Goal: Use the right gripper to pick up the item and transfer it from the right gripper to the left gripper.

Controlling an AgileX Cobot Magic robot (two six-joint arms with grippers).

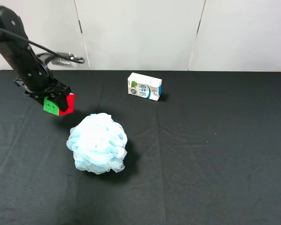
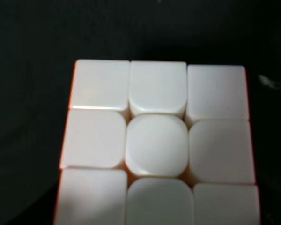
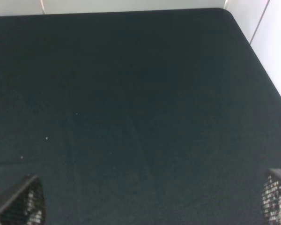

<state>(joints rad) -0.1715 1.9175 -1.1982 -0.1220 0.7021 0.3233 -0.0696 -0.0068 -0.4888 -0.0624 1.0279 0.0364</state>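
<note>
Cube held in the left hand, right hand empty

The left hand (image 1: 56,101) is clamped on the cube (image 1: 59,104), holding it above the counter (image 1: 215,154) near the bath sponge (image 1: 98,144). The right hand (image 3: 150,206) gapes wide, holding nothing. The cube looks light, rigid, slick plastic: best pinched on opposite flat faces, not corners.

Left gripper (image 1: 57,101) clamped; right fingers (image 3: 18,204) spread
</note>
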